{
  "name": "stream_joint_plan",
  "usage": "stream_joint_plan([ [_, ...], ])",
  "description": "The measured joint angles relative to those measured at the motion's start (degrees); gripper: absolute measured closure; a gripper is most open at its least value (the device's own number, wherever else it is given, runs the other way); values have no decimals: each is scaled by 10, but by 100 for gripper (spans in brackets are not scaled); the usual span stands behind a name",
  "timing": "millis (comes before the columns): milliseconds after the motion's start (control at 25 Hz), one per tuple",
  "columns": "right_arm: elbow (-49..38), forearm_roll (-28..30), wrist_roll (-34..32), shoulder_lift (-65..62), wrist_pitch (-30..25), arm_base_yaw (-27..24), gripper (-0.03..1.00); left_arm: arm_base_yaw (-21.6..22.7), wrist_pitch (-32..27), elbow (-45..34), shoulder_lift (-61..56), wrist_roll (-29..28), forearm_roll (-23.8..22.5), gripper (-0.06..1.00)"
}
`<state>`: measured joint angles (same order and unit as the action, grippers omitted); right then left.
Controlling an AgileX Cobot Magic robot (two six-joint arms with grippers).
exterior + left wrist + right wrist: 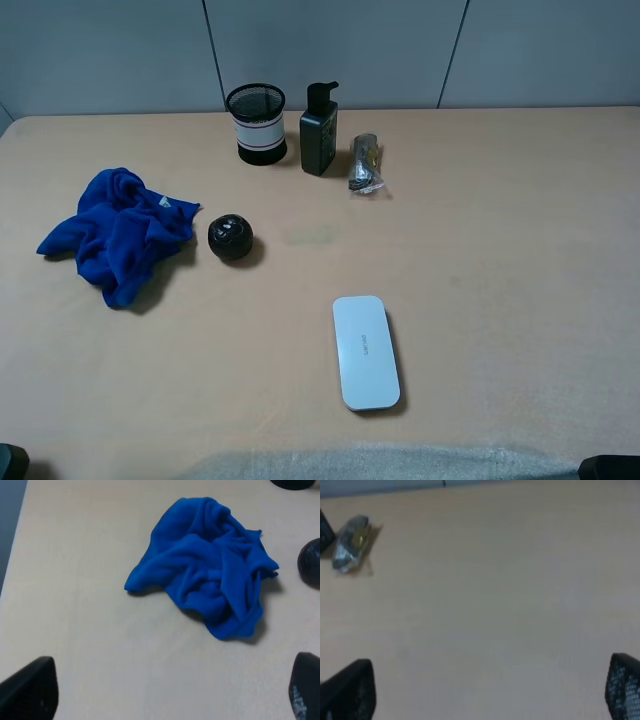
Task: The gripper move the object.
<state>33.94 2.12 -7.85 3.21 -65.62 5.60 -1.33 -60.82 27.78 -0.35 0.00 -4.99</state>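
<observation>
The object, a small crinkly clear packet (366, 164) with dark contents, lies at the back of the table just right of a black bottle. It also shows far off in the right wrist view (351, 543). My left gripper (170, 692) is open and empty, its dark fingertips (31, 690) wide apart above bare table near a blue cloth. My right gripper (487, 690) is open and empty, its fingertips (622, 687) wide apart over bare table, far from the packet. In the exterior view only dark bits of the arms show at the bottom corners.
A crumpled blue cloth (118, 233) lies at the left, also in the left wrist view (207, 567). A black ball (230, 237) sits beside it. A mesh pen cup (256, 123) and a black bottle (319, 132) stand at the back. A flat white case (365, 351) lies front centre.
</observation>
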Motion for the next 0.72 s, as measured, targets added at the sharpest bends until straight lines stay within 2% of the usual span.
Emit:
stream_joint_plan([
  [240, -35, 6, 1, -35, 44, -1, 27, 0, 0, 0, 0, 0, 0, 2],
  [720, -57, 17, 13, -35, 64, -1, 27, 0, 0, 0, 0, 0, 0, 2],
])
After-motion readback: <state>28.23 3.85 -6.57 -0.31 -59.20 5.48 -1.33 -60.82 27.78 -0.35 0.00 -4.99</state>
